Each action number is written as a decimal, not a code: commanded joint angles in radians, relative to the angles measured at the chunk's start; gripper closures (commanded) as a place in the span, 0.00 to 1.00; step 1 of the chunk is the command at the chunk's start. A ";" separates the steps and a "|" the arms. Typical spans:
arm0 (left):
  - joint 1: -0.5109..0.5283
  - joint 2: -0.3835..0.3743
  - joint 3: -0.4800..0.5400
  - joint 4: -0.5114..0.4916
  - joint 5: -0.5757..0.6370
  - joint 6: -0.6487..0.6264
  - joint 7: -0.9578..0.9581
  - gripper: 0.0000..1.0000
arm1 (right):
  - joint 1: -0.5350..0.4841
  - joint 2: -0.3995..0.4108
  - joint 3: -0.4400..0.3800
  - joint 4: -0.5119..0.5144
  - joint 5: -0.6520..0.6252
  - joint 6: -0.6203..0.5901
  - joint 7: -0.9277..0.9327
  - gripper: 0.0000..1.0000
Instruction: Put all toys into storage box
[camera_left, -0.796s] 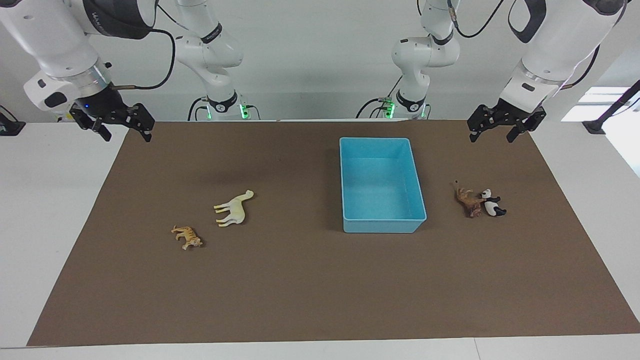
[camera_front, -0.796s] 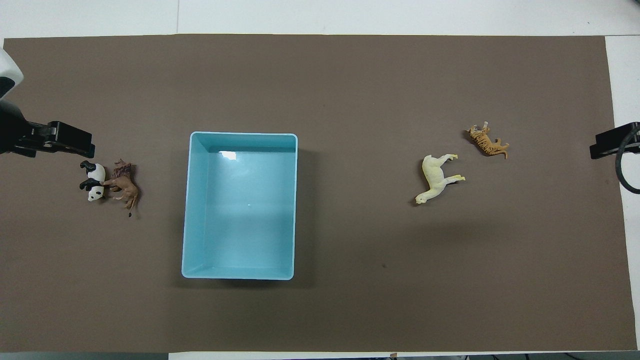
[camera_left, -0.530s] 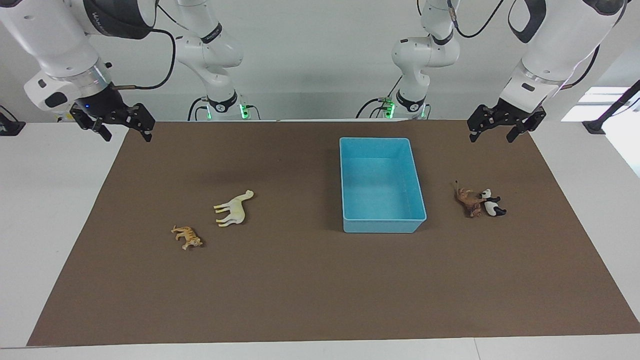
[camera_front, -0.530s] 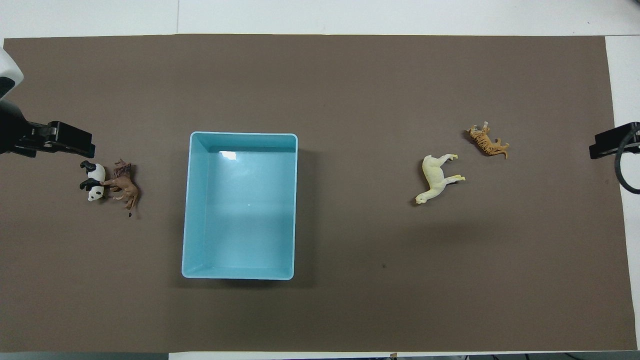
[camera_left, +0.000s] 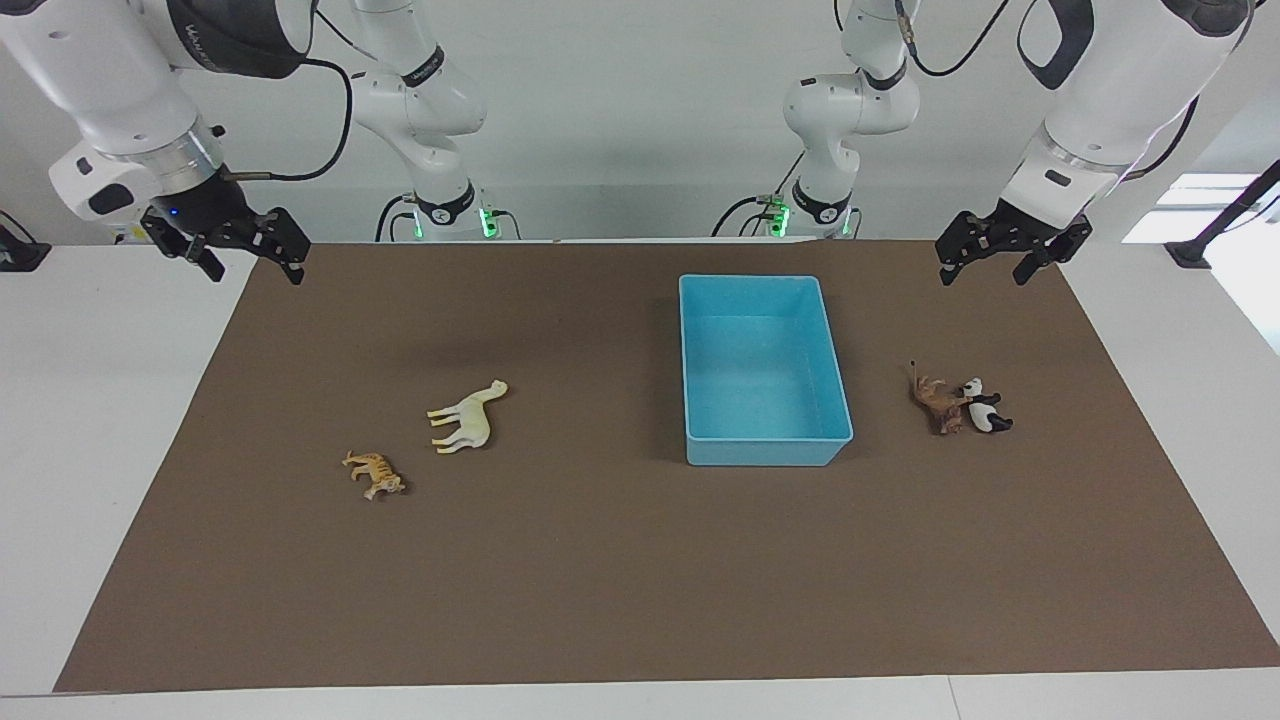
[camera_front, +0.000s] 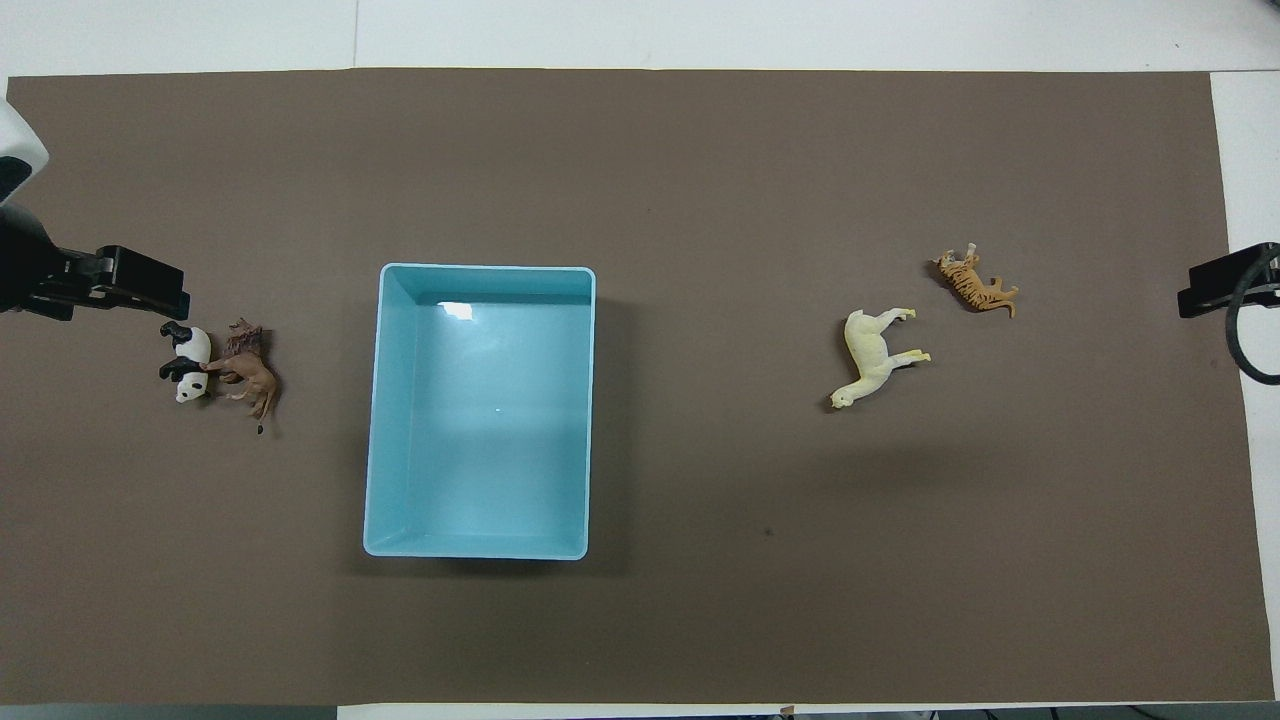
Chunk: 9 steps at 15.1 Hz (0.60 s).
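Blue storage box (camera_left: 765, 440) holds 0 toys.

Robotics lab: two mounted arms (camera_left: 420, 110), brown mat (camera_left: 600, 560), bare white wall.

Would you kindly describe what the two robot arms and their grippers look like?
Both arms have glossy white rounded shells with black joint bands and a silver ring at the wrist. Black cables loop loosely along them. The left gripper and the right gripper are black, angular two-finger units of metal-like bracket parts. The two bases show green lights, and the right arm's wrist carries a small blue light.
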<state>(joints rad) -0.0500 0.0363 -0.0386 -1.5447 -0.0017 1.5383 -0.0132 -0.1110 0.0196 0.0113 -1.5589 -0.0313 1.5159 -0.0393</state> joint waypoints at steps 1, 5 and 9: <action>-0.015 -0.070 0.037 -0.196 0.000 0.206 -0.014 0.00 | -0.006 -0.049 0.010 -0.093 -0.010 0.042 -0.019 0.00; 0.042 -0.089 0.037 -0.443 0.000 0.484 -0.022 0.00 | -0.006 -0.092 0.010 -0.288 -0.010 0.254 -0.291 0.00; 0.070 -0.058 0.040 -0.662 0.000 0.753 -0.128 0.00 | 0.007 -0.054 0.015 -0.420 -0.010 0.428 -0.457 0.00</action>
<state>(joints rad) 0.0081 0.0030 0.0043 -2.0765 -0.0014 2.1677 -0.0767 -0.1063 -0.0255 0.0180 -1.8821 -0.0313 1.8392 -0.4232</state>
